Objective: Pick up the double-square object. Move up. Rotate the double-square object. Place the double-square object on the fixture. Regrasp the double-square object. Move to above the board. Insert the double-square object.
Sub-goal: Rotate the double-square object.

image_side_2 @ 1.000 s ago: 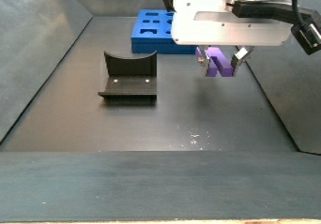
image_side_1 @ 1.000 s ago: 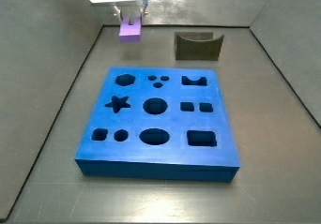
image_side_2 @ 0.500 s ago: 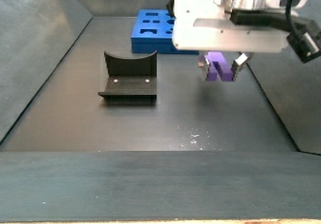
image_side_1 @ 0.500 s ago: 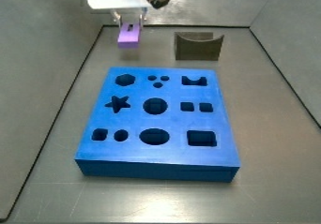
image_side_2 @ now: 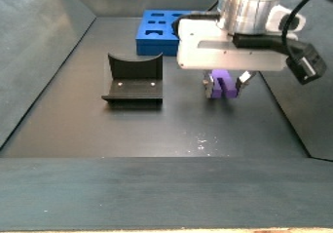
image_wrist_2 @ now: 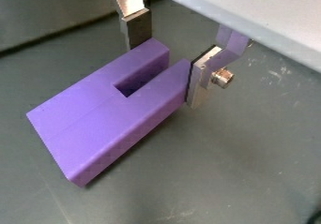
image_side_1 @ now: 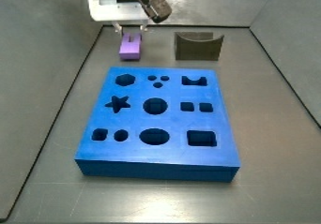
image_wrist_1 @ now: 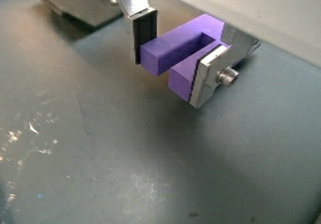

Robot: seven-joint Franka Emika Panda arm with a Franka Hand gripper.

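In both wrist views we find the gripper point(image_wrist_1: 179, 52) low over the floor, its fingers point(image_wrist_2: 206, 78) straddling one end of the double-square object point(image_wrist_2: 107, 114). Both pads press on the block, so we judge the fingers clamped. An off-centre grip could twist the block or let it slip on lifting (it appears to lie flat). Beyond, the fixture point(image_side_1: 197, 46) stands near; the board point(image_side_1: 160, 115) lies close by.
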